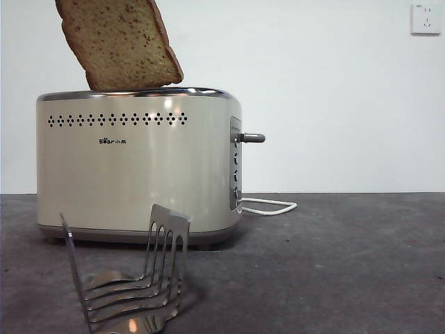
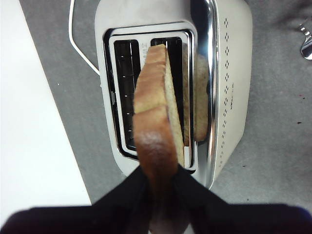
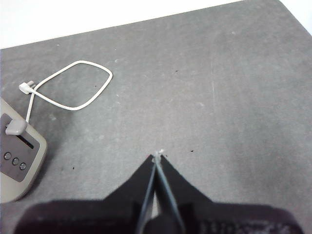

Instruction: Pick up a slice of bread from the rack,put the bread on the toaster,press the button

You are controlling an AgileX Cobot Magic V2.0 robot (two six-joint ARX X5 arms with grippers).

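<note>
A thick slice of bread (image 1: pixel 118 45) with a dark crust hangs tilted above the cream toaster (image 1: pixel 139 174), its lower edge at the chrome top rim. In the left wrist view my left gripper (image 2: pixel 161 171) is shut on the bread's (image 2: pixel 156 107) crust. The slice hangs over the toaster's (image 2: pixel 229 73) slot on the dotted side. The silver rack (image 1: pixel 132 278) stands in front of the toaster with no bread in it. My right gripper (image 3: pixel 157 157) is shut on nothing, above bare table beside the toaster's side panel (image 3: pixel 17 156).
The toaster's lever (image 1: pixel 252 138) sticks out of the grey side panel, with small round buttons below it. A white cord (image 1: pixel 271 207) loops on the table beside the toaster. A wall socket (image 1: pixel 425 19) sits at the upper right.
</note>
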